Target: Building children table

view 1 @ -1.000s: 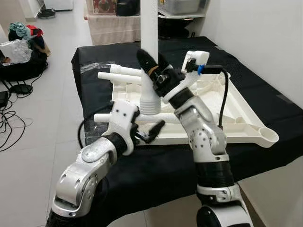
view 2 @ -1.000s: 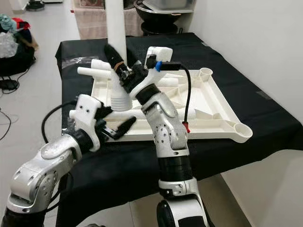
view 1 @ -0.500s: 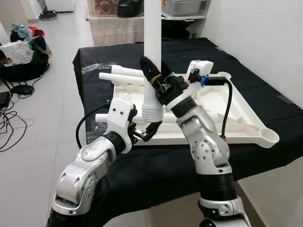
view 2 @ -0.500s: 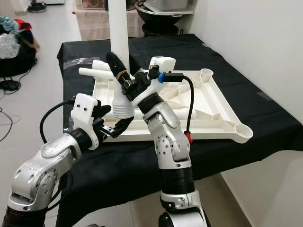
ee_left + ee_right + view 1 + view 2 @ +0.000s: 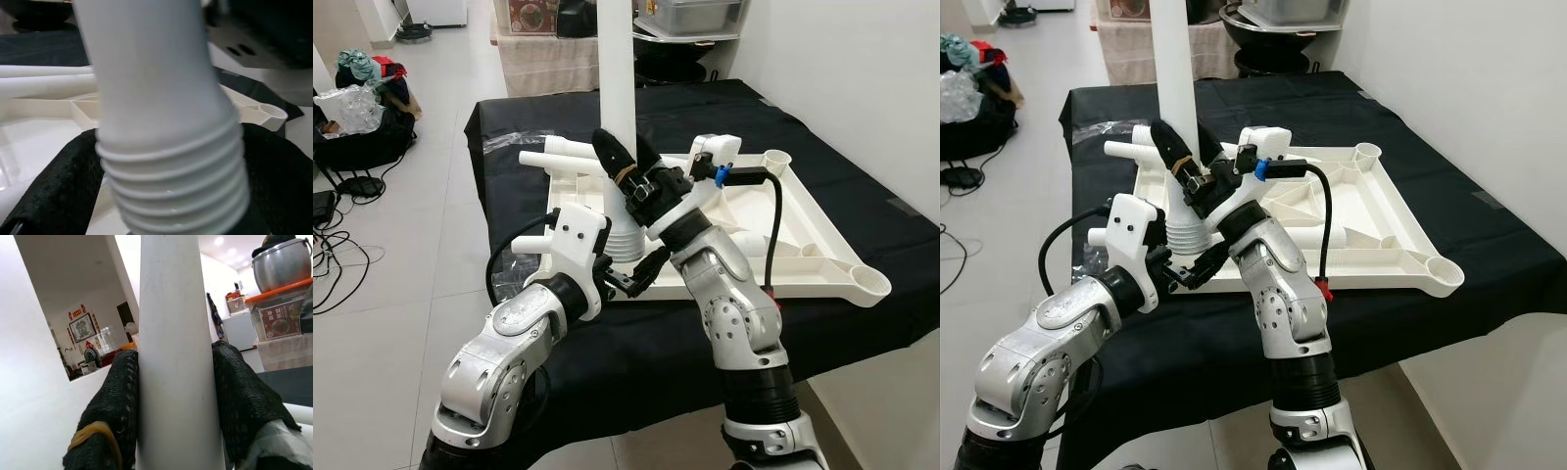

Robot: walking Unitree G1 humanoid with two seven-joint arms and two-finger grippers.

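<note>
**White plastic leg held upright, threaded end ready for the socket**

White plastic everywhere on this one: the right end effector [image 5: 628, 162] is clamped around a long white table leg [image 5: 616, 88], its two black fingers [image 5: 122, 396] pressed against either side of the tube, holding it close to upright above the near-left corner of the overturned tabletop [image 5: 808, 250]. Down low, the left end effector [image 5: 641, 277] is at the leg's ribbed, threaded end [image 5: 173, 171], and the wrist camera there shows black padding on both sides of the thread, so it reads as pinching or steadying the base.

The tabletop lies underside up on the black-draped counter [image 5: 862, 166], with corner sockets showing, one at the far right [image 5: 775, 158] and one at the near right [image 5: 874, 285]. Two more legs [image 5: 558, 155] lie at the tabletop's far-left edge, waiting their turn.

By my reckoning, this is the fitting step: getting the thread lined up with a corner socket. Whether it is already seated I cannot tell, the arms cover that spot. Next move calls for keeping the leg square to the tabletop, easing the thread into the socket, then turning it without cross-threading. The tall leg could tip if the upper grip slackens.
</note>
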